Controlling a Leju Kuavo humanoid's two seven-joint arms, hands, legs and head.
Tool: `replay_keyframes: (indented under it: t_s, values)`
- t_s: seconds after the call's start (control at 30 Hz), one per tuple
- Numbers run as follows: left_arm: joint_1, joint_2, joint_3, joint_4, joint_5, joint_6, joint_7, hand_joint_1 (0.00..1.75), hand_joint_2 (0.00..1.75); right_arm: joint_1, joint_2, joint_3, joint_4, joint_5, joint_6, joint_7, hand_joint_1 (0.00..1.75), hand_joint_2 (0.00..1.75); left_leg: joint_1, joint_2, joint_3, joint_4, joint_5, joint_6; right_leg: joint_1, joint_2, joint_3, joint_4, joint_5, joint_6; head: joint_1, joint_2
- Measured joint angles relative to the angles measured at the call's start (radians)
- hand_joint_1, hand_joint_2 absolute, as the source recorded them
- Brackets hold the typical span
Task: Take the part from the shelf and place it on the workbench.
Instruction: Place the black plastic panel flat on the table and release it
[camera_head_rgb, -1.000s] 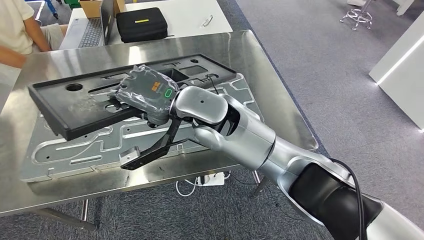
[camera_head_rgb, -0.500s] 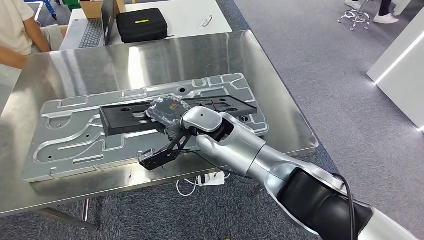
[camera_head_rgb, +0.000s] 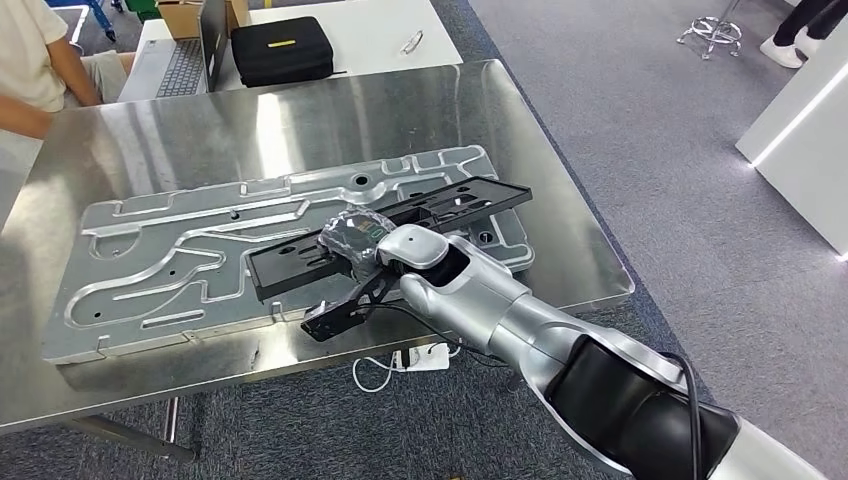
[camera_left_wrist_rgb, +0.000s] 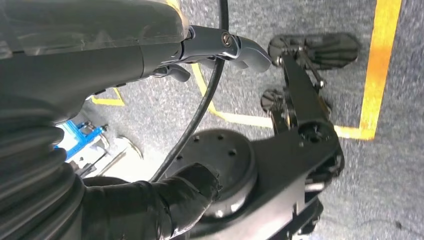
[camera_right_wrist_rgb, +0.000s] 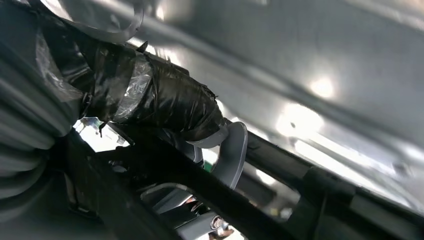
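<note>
We see a black part, a silver grooved plate, a steel-grey workbench, grey carpet.

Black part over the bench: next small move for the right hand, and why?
Probably lower it flat, then let go. The right hand grips the black part mid-length, tilted above the silver plate on the steel workbench, far end raised, so releasing now could drop it.

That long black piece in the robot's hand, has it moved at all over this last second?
Yes. The right hand has carried the long black part down and away from the camera, from raised and close to low over the grey metal plate, and turned it so its far end points toward the table's right edge. The hand grips it throughout. The plate, table, black case and laptop stayed put.
</note>
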Motion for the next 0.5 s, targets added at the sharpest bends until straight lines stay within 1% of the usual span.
replay_keyframes:
  t_s: [0.17, 0.3, 0.37, 0.5]
  values:
    - [0.001, 0.01, -0.024, -0.03, 0.049, 0.009, 0.016, 0.0, 1.75, 0.009, 0.011, 0.002, 0.091, 0.025, 0.0, 0.019, 1.75, 1.75, 0.0, 0.0, 0.0, 0.0, 0.0, 0.0, 0.0, 0.0, 0.001, 0.0, 0.0, 0.0, 0.0, 0.0]
    - [0.005, 0.019, -0.042, -0.042, 0.093, 0.004, 0.018, 0.0, 1.75, 0.011, 0.025, 0.003, 0.147, 0.036, 0.012, 0.044, 0.0, 0.0, 0.0, 0.0, 0.0, 0.0, 0.0, 0.0, 0.0, 0.0, 0.001, 0.0, 0.0, 0.0, 0.0, 0.0]
    - [0.008, 0.026, -0.048, -0.044, 0.111, -0.013, 0.018, 0.0, 1.75, 0.01, 0.042, 0.003, 0.171, 0.041, 0.033, 0.06, 0.0, 0.0, 0.0, 0.001, 0.001, 0.0, 0.0, 0.0, 0.0, 0.001, 0.001, 0.0, 0.0, 0.0, 0.0, 0.0]
    - [0.002, 0.046, -0.078, -0.032, 0.112, -0.079, 0.021, 0.0, 1.75, 0.004, 0.079, 0.003, 0.208, 0.047, 0.066, 0.086, 0.0, 0.0, 0.0, 0.001, 0.002, 0.0, 0.0, 0.0, 0.0, 0.001, 0.0, 0.002, -0.002, -0.001, 0.0, 0.0]
